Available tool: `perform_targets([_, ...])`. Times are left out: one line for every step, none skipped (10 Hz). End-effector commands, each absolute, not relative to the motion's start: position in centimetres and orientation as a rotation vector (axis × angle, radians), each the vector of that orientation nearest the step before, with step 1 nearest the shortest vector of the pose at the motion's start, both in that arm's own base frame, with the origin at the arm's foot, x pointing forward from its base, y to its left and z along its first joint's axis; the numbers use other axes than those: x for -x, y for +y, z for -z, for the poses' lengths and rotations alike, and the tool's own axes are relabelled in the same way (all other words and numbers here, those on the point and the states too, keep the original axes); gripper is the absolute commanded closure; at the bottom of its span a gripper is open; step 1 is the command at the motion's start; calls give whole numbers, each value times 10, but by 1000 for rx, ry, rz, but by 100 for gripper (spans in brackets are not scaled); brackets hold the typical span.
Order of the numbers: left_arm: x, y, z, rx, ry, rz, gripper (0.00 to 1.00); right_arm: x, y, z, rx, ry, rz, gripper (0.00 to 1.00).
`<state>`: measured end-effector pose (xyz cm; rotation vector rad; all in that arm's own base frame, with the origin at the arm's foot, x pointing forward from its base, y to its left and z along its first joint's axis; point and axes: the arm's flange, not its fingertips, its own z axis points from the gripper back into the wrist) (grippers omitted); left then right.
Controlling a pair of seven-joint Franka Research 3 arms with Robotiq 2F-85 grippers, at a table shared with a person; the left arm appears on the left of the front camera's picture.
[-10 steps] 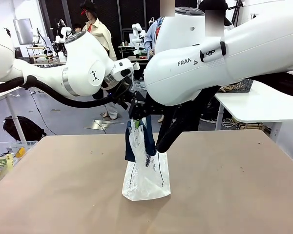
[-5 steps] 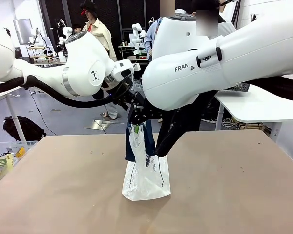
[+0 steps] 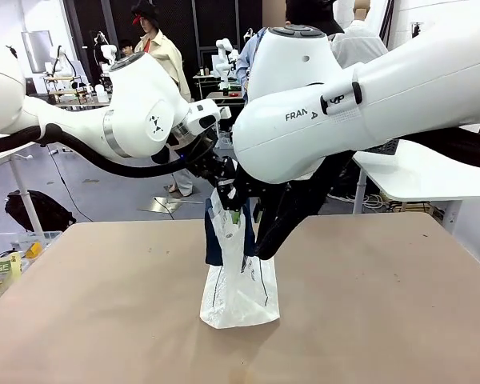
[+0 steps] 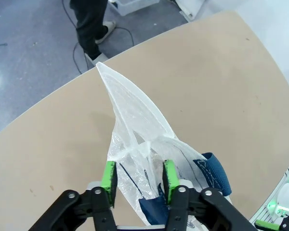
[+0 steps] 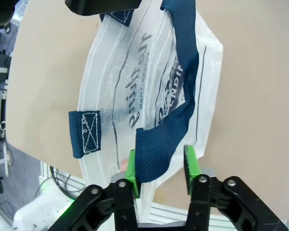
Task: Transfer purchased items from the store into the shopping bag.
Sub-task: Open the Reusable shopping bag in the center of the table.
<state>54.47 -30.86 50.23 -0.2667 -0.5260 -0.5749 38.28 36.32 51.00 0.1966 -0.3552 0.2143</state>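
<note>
While the two white arms are meeting above the middle of the table point(image 3: 384, 320), they are blocking much of your front view. The right arm point(image 3: 368, 96) is lying across the picture and the left arm point(image 3: 136, 112) is reaching in behind it. Together they are hiding the top of the shopping bag point(image 3: 240, 292), which is standing upright on the tabletop below them.

Off to your left, a clear plastic bin point(image 3: 12, 244) is holding a few packs. To the right, well apart from the bag, a white side table point(image 3: 432, 180) is carrying a dark mesh basket point(image 3: 396, 144). In the left wrist view, a person's legs point(image 4: 89, 21) are standing just past the table's far edge.

Your left gripper point(image 4: 138, 177) is sitting at the bag's rim with its jaws about halfway apart. Crinkly film is filling the gap between the pads point(image 4: 109, 175), and you cannot tell whether it is being pinched.

Your right gripper point(image 5: 161, 171) is also standing roughly half open around a navy handle strap point(image 5: 183, 72). The strap is touching one pad and leaving a gap to the other, so nothing is being clamped there.
</note>
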Motion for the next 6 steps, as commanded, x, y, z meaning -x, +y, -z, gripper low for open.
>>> perform_targets([-550,-310,-507,252,-506,577,100,-385,372,-510,-162,-356,-191,100])
perform_targets([-550,-309,-507,250,-510,572,100,-385,372,-510,-155,-358,-189,100])
perform_targets([-550,-305,-508,245,-520,560,100,-385,372,-509,-150,-356,-186,100])
perform_targets([-551,-302,-509,244,-521,557,100,-386,371,-509,-146,-355,-180,100])
perform_targets([-551,-297,-508,235,-519,554,100,-386,369,-509,-135,-360,-170,100])
perform_targets([-552,-290,-508,220,-517,545,100,-387,367,-508,-122,-365,-155,100])
